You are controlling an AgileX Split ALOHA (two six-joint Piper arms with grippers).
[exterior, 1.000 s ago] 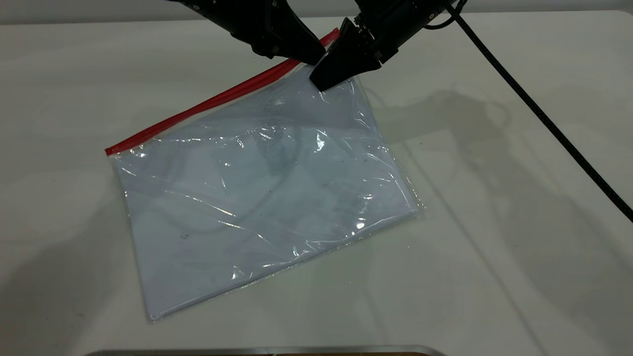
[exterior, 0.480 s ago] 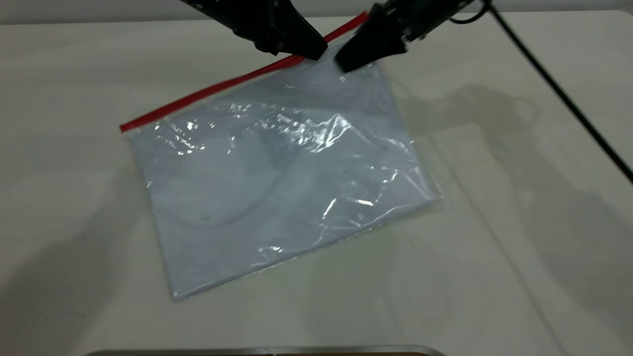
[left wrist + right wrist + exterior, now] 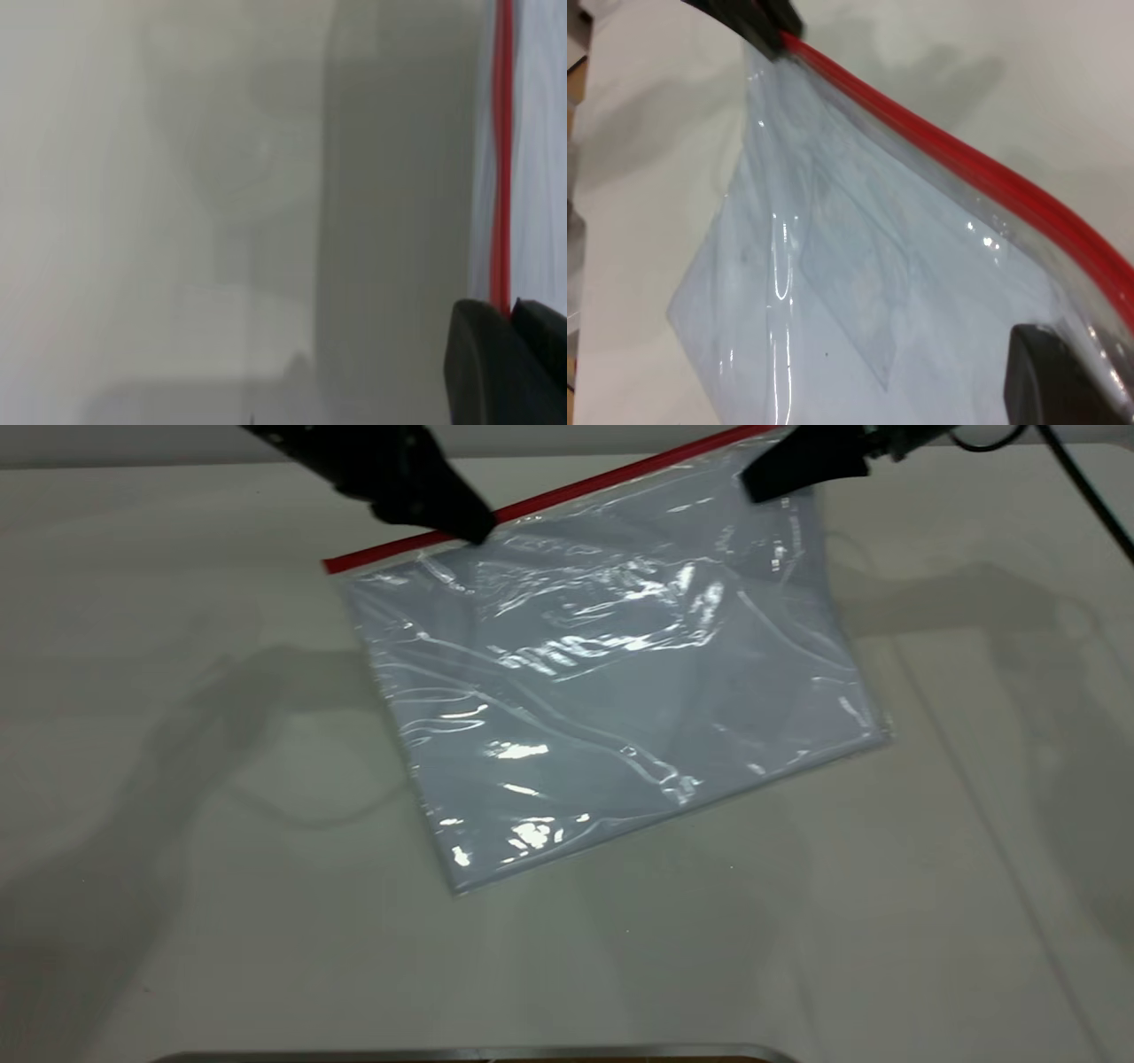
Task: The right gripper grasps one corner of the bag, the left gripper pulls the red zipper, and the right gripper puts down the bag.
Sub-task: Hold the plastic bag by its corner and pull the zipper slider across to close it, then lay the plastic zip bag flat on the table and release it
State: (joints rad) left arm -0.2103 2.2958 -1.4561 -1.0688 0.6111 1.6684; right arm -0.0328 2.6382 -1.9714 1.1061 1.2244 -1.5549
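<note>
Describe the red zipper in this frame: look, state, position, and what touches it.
The red zipper is a thin red plastic strip along the far long edge of the clear, wrinkled bag. It slopes upward toward the right gripper, which holds the bag's corner. The left gripper is closed on the strip; the slider is hidden.

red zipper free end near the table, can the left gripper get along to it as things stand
Probably yes: the left gripper already sits on the red zipper, and the strip beyond it to its free end is bare.
</note>
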